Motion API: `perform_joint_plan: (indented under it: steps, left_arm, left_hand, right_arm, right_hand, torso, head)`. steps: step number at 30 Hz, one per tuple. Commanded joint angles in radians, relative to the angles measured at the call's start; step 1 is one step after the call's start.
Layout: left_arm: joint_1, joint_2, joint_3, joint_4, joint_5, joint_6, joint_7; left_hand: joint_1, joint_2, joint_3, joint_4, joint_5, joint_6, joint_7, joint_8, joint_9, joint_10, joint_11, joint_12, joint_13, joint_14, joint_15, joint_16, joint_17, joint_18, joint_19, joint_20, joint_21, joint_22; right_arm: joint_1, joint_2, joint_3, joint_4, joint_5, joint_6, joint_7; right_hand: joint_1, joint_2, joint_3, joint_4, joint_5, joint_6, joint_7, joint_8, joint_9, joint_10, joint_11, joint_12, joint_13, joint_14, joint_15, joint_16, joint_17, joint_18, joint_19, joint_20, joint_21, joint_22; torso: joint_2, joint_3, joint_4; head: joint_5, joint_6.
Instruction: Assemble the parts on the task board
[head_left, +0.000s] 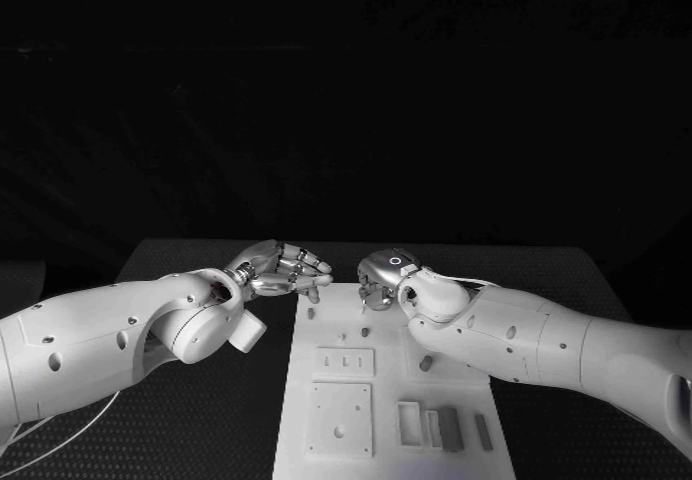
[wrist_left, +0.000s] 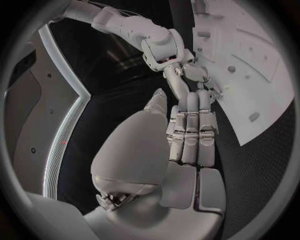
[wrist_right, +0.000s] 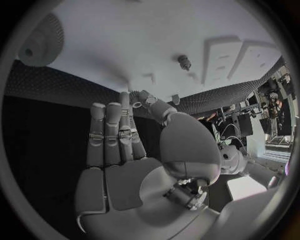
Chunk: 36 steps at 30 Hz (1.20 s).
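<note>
The white task board (head_left: 325, 455) runs down the middle of the black table. Both hands are at its far end, close together. My left hand (head_left: 283, 268) is at the board's far left corner; in the left wrist view its fingers (wrist_left: 190, 127) lie straight and side by side, the thumb apart, with nothing between them. My right hand (head_left: 385, 280) points its fingers down at the board's far edge. In the right wrist view its thumb (wrist_right: 149, 102) reaches up near the fingertips (wrist_right: 125, 97); whether they pinch something I cannot tell. A small peg (wrist_right: 184, 61) stands in the board (wrist_right: 156, 45).
Two raised white plates (head_left: 343, 362) (head_left: 340, 418) sit on the board's near left. Several grey bar-shaped parts (head_left: 450, 428) lie in slots at its near right. Black table (head_left: 202, 420) lies on both sides of the board.
</note>
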Motion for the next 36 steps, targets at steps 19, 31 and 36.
perform_joint_plan:
  steps: [19, 31, 36]
  left_arm:
    - [0.003, -0.004, 0.001, -0.003, 0.005, 0.007, 0.006]
    - [0.003, -0.005, 0.001, -0.003, 0.005, 0.007, 0.006]
    - [0.003, -0.003, 0.001, -0.003, 0.005, 0.007, 0.006]
  left_hand:
    - [0.006, 0.0, 0.002, 0.002, -0.005, 0.004, 0.0, -0.006, 0.002, 0.005, 0.005, -0.008, 0.002, -0.005, 0.003, -0.005, 0.002, 0.019, 0.002, -0.005, -0.007, 0.003]
    - [0.006, 0.0, 0.001, 0.002, -0.005, 0.004, 0.001, -0.006, 0.002, 0.005, 0.006, -0.009, 0.003, -0.005, 0.003, -0.006, 0.003, 0.019, 0.003, -0.005, -0.008, 0.003]
    - [0.006, 0.001, 0.001, 0.002, -0.005, 0.004, 0.0, -0.006, 0.002, 0.005, 0.005, -0.009, 0.003, -0.005, 0.003, -0.006, 0.003, 0.019, 0.003, -0.005, -0.008, 0.003]
  right_arm:
    - [-0.003, -0.018, 0.0, 0.012, -0.028, 0.011, -0.024]
    - [-0.011, -0.008, 0.0, 0.003, -0.02, 0.012, -0.019]
    - [-0.013, -0.003, 0.0, -0.001, -0.019, 0.012, -0.018]
  right_hand:
    - [0.007, -0.002, 0.007, -0.003, 0.002, 0.01, 0.001, -0.004, 0.002, 0.008, -0.001, 0.004, -0.002, 0.011, 0.0, 0.0, -0.003, 0.014, 0.006, -0.002, 0.004, 0.016]
    - [0.007, -0.003, 0.007, -0.004, 0.002, 0.01, 0.001, -0.004, 0.002, 0.008, -0.001, 0.004, -0.002, 0.011, 0.0, 0.0, -0.004, 0.014, 0.006, -0.002, 0.003, 0.016]
    - [0.007, -0.003, 0.007, -0.005, 0.002, 0.01, 0.001, -0.005, 0.002, 0.008, -0.001, 0.004, -0.002, 0.011, 0.0, 0.0, -0.004, 0.014, 0.006, -0.002, 0.003, 0.016]
  torso:
    - [-0.001, 0.0015, -0.004]
    - [0.0, 0.0003, -0.0038]
    - [-0.002, 0.0, -0.0042]
  head:
    - [0.008, -0.012]
    - [0.011, -0.018]
    - [0.011, -0.019]
